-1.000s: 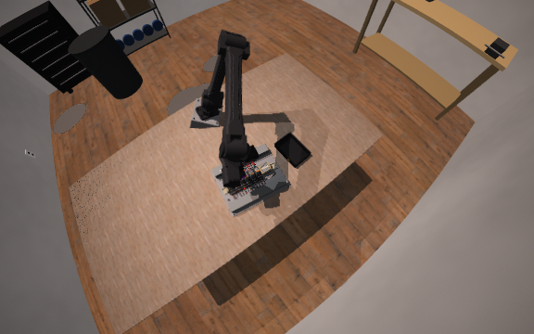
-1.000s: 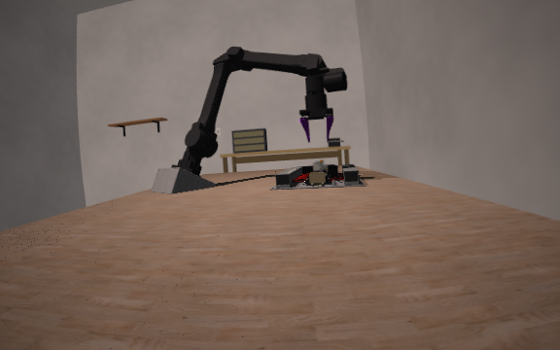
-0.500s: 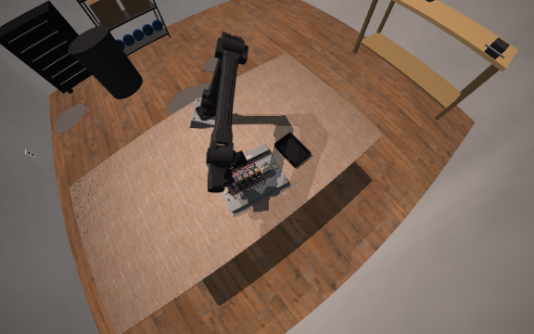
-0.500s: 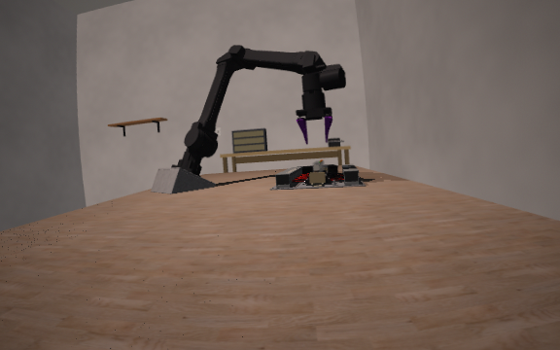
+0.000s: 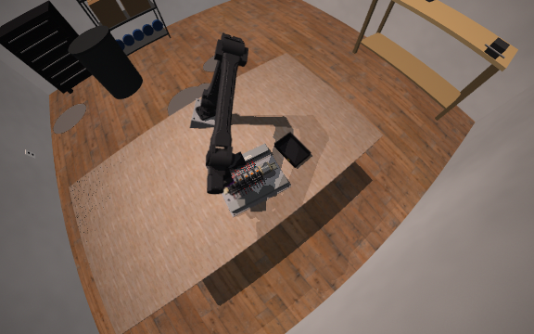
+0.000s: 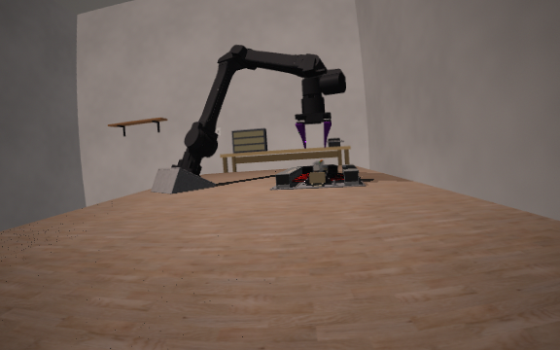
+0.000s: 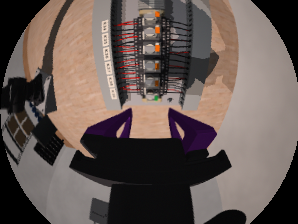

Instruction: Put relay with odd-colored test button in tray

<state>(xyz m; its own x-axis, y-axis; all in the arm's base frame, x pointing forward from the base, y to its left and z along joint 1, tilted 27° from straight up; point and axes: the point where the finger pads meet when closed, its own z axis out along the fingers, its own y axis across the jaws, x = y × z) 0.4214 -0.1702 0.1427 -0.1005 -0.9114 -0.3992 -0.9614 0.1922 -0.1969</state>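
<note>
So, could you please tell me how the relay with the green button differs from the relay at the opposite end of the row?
The green-button relay has a green test button, whereas the far-end relay has an orange one. The green-button relay sits at the row's end nearest the gripper, while the far-end relay sits beside a ribbed grey part. Both are in the same row, between the wired strips.

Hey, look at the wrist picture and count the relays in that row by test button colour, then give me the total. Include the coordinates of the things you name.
Orange test button, relays point(image 7: 150, 48): 5
Green test button, relay point(image 7: 150, 95): 1
Total: 6
</note>
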